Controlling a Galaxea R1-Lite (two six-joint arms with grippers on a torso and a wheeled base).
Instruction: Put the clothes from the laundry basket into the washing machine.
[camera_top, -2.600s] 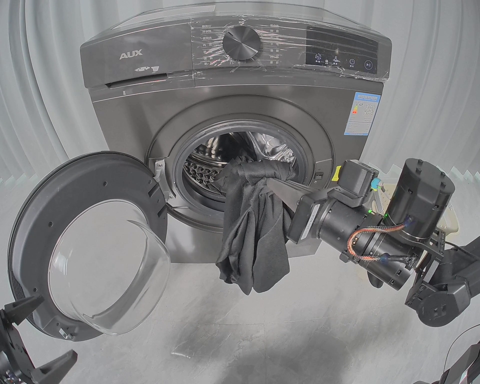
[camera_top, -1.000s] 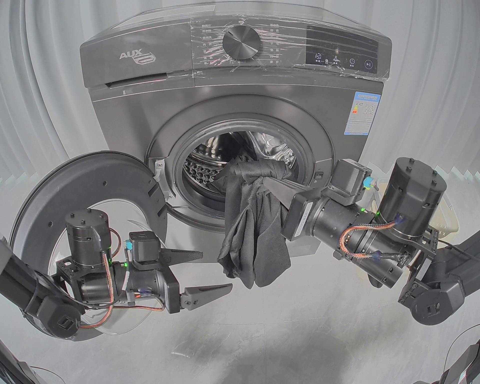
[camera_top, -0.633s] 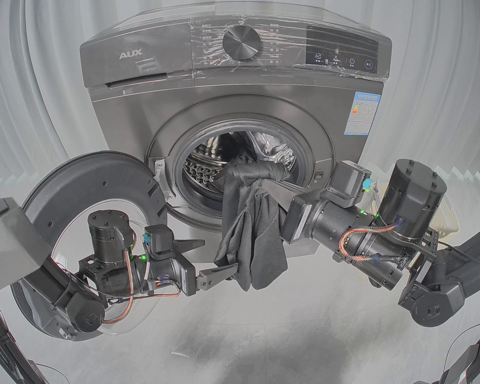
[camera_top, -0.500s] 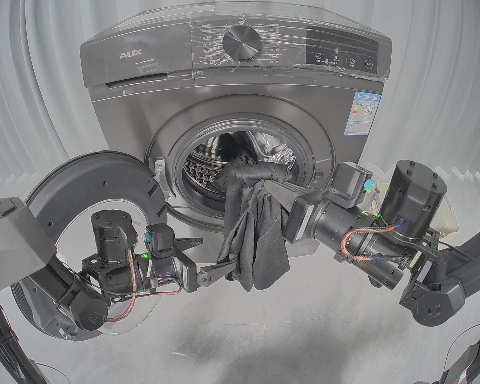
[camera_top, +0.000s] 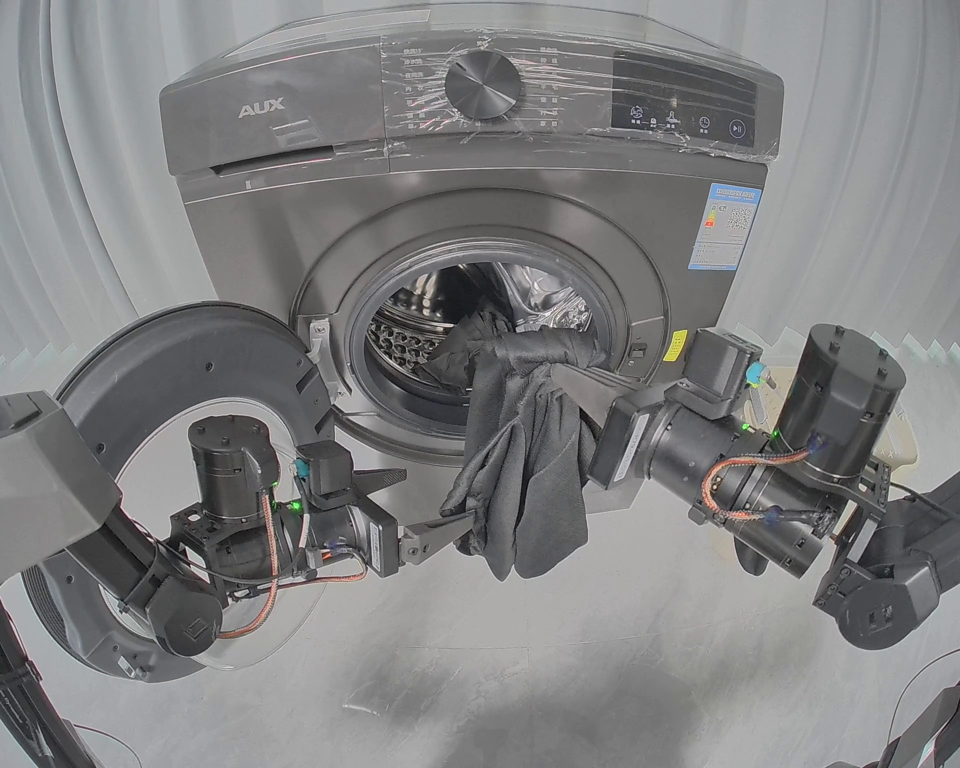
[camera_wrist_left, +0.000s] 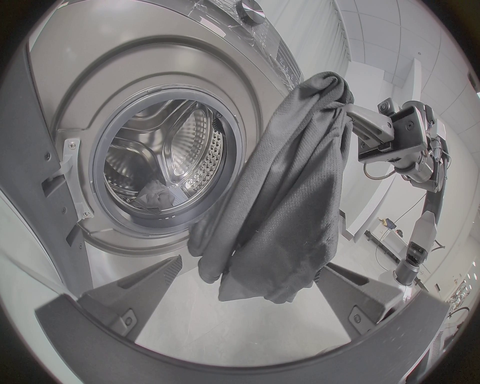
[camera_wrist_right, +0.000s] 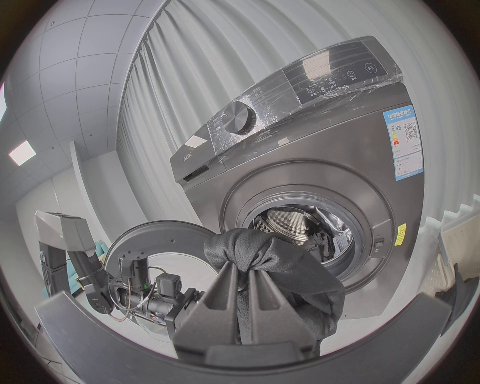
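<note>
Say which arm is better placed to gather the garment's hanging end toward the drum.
Left, likely. The open left gripper straddles the hanging hem of the dark garment; the right gripper is shut on its top at the drum opening.

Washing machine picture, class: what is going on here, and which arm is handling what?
The right gripper is shut on a dark garment, holding it bunched up in front of the open drum of the washing machine; most of the cloth hangs outside the opening. The left gripper is open at the garment's lower end, one finger on each side of it. The door stands swung open on the robot's left, and a small grey cloth lies inside the drum.
</note>
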